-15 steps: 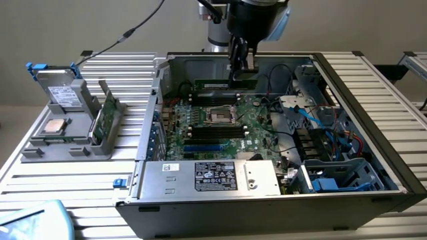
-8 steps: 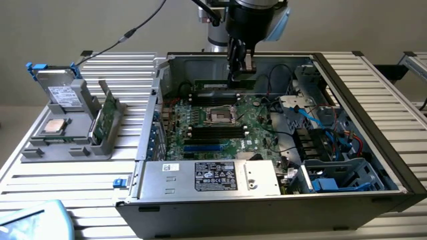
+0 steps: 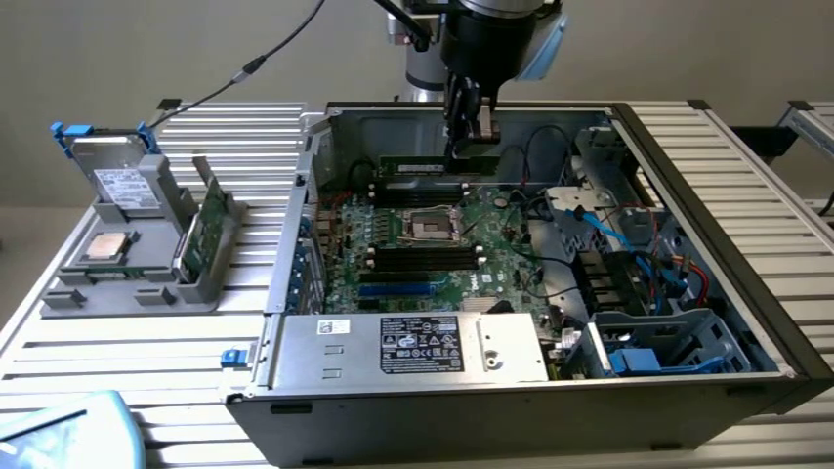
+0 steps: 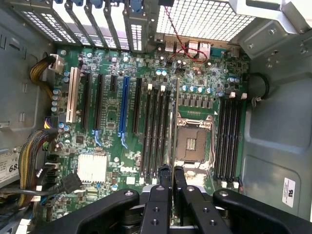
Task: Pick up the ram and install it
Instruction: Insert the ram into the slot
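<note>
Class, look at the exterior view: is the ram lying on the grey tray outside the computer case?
No: the jaws hold the ram inside the open case, above the motherboard.

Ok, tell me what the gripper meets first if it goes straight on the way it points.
Probably the row of black memory slots on the green motherboard, met by the thin dark-green ram stick the gripper holds; depth is unclear.

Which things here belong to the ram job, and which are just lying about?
Job: gripper, shut on the ram; motherboard with its slots.
Lying about: hard drive, processor, upright circuit board in the grey rack, power supply.
</note>
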Robot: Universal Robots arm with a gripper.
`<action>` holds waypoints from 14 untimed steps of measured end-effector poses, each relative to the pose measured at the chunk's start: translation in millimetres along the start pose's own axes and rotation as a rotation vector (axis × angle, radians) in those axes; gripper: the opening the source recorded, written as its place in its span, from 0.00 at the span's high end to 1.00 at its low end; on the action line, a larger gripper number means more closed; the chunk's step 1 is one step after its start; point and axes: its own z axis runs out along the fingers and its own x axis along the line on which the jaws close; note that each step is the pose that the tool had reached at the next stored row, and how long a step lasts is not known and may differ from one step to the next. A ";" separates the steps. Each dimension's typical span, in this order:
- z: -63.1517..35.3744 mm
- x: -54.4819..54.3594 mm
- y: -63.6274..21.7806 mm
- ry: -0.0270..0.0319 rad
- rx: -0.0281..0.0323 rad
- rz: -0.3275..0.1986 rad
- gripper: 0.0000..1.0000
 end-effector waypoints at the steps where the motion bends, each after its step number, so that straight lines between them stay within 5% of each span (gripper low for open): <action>1: 0.0 0.0 0.0 0.0000 0.0000 0.000 0.86; 7: 0.4 0.0 0.0 0.0001 0.0000 0.000 0.86; 14: 12.8 1.0 -1.0 0.0015 0.0000 0.000 0.86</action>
